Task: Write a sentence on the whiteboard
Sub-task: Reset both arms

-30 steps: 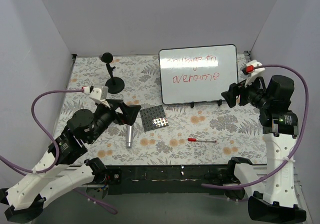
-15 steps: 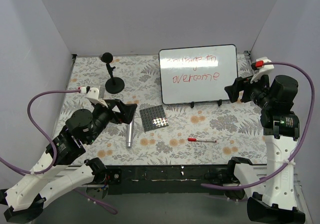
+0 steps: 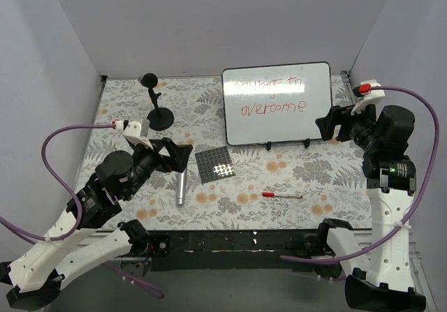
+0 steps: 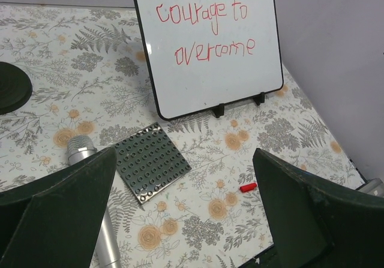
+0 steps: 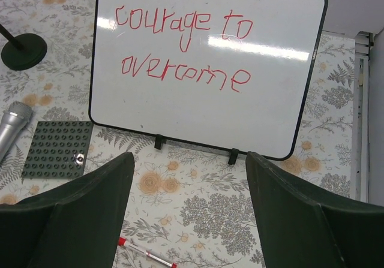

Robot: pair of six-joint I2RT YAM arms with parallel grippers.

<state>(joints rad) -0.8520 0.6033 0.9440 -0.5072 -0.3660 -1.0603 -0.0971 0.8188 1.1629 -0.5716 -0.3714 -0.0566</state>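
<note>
**Sentence written, both grippers empty**

On the left, our left gripper (image 3: 176, 157) hangs above the table (image 3: 314, 179) with its fingers spread wide, grasping nothing. Further right, the marker (image 3: 282, 195) lies flat near the front edge, well apart from both grippers. Behind it the whiteboard (image 3: 277, 127) stands on its feet at the back right, and the sentence (image 5: 183, 71) reads "courage to overcome" in two red lines. At the far right, our right gripper (image 3: 330, 125) hovers just beside the board, fingers released and empty. We judge the writing done, with nothing obvious left.
</note>
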